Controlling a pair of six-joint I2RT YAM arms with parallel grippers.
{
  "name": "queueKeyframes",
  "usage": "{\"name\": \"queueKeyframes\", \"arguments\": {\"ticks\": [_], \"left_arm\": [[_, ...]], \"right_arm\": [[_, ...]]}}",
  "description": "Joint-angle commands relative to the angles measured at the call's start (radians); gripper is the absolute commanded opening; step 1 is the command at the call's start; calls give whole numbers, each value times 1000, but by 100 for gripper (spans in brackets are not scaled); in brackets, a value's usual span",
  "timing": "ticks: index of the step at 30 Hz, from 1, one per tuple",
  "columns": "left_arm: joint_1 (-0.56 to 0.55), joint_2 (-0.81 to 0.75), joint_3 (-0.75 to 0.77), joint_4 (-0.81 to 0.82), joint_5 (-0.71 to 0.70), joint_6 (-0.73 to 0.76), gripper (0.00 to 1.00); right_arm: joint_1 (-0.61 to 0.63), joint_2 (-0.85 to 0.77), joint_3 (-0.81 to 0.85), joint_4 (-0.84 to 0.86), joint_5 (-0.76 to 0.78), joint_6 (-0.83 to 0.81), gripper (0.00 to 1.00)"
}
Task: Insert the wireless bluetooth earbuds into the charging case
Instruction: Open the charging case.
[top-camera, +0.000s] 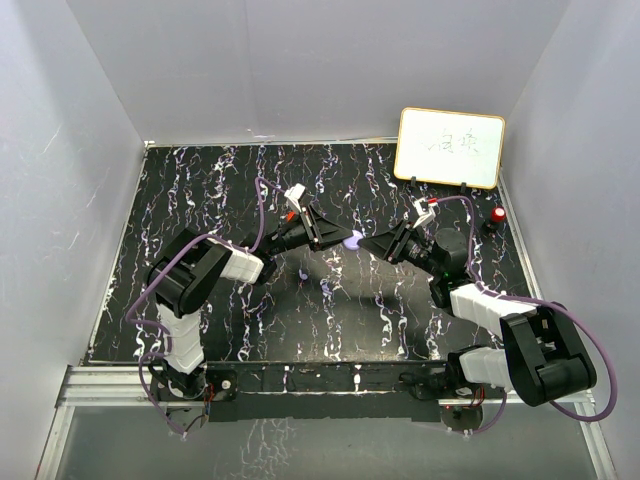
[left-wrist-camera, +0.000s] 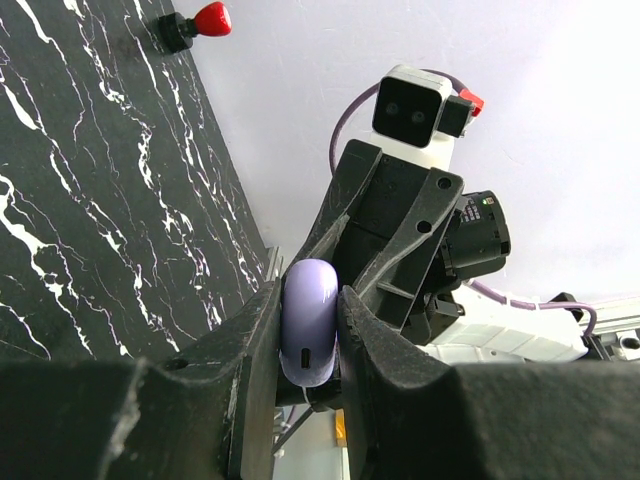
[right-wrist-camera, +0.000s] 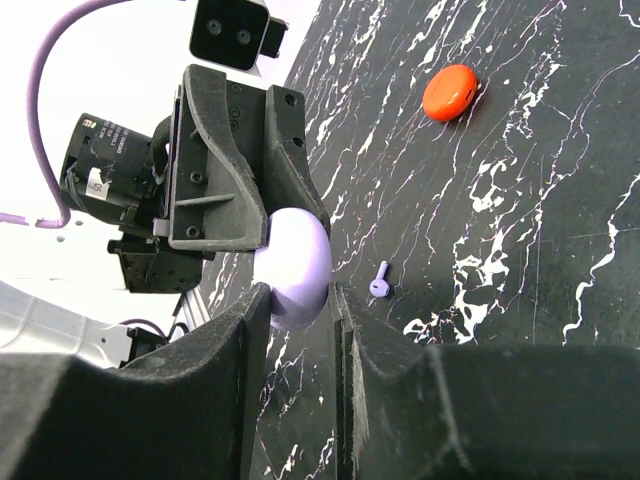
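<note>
Over the middle of the black, white-veined desk (top-camera: 200, 200) we see the two arms meeting tip to tip, with the purple case (left-wrist-camera: 308, 320) raised between them, clear of the surface. The left fingers (left-wrist-camera: 268, 320) are clamped on it, one against each flat side, so that its narrow edge with a small dark slot faces the left wrist camera. The right fingers (right-wrist-camera: 250, 330) come at it from the opposite side and stand narrow, one on each flank of the rounded shell and close against it; we cannot tell whether they press it or merely bracket it. The case looks closed from both wrist views.

The purple earbud (right-wrist-camera: 380, 282) lies loose on the desk below the held case, near the arms' meeting point, touching neither arm; in the top view it shows as a pale speck. Farther along the desk, well apart from the earbud, the red case (right-wrist-camera: 450, 92) rests flat and shut.

At the far right corner a whiteboard (top-camera: 450, 148) stands upright with faint writing that we cannot read; just beside it a red knob (top-camera: 497, 215) sits on a black base.
</note>
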Motion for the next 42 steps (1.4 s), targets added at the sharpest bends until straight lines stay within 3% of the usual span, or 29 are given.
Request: {"name": "queueKeyframes", "arguments": {"ticks": [1,12,17,34,42], "left_arm": [[-9,-4,28,63,0,13,0],[-13,5,33,69,-1,9,0],[-16,-1,36,21,-6,33,0],[-38,-27,71,-301,-74,187,0],[-51,-37,98,-407,-98,234,0]], "right_arm": [[-5,-4,0,59,-9,0,26],[-5,9,7,64,-28,-3,28],[-6,5,11,54,-25,-11,21],[-5,-126,152,-375,73,-247,14],[-3,-139,192,-441,71,-286,14]]}}
